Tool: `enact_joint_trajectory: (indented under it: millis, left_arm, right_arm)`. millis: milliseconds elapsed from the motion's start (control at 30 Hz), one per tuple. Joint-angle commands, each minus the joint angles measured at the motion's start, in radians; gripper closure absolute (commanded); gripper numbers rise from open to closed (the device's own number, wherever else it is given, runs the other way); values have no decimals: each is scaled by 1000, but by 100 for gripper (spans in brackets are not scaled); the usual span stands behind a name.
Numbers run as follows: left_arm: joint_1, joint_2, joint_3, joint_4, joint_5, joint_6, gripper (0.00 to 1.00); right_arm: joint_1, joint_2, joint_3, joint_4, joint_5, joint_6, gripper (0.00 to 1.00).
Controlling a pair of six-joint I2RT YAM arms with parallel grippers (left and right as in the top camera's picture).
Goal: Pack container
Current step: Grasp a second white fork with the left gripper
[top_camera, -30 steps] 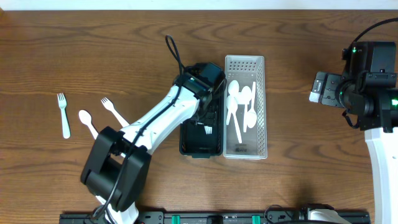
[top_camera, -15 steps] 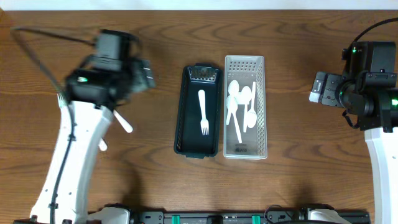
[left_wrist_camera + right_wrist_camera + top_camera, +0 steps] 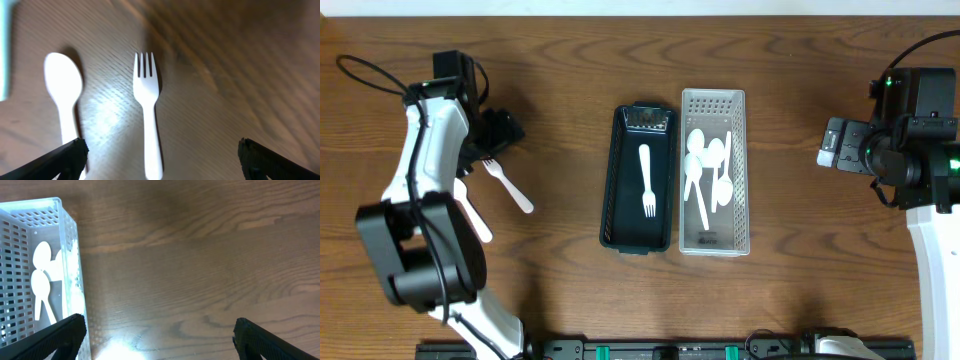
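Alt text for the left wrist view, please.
A white plastic fork lies on the wooden table, tines toward the top of frame, a white spoon beside it on the left. The left gripper hangs open above them, dark fingertips in the lower corners.

You have, lying flat on the wood table point(image 3: 240, 75): one white fork point(image 3: 147, 95), tines toward the top; one white spoon point(image 3: 63, 82) just beside it on the left, parallel, not touching. The left gripper point(image 3: 162, 161) has its jaws spread wide, with the tips at the lower corners.
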Motion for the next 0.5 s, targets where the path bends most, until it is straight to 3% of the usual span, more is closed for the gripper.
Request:
enact_joint_trajectory:
  millis: [0,467]
  left_arm:
    - [19,68,-5,3,55,-7,2]
    - [24,200,-5,57,55,0,1]
  right_arm:
    - [-4,7,-6,-1,0,9,2]
    - [-4,7,-6,-1,0,2,2]
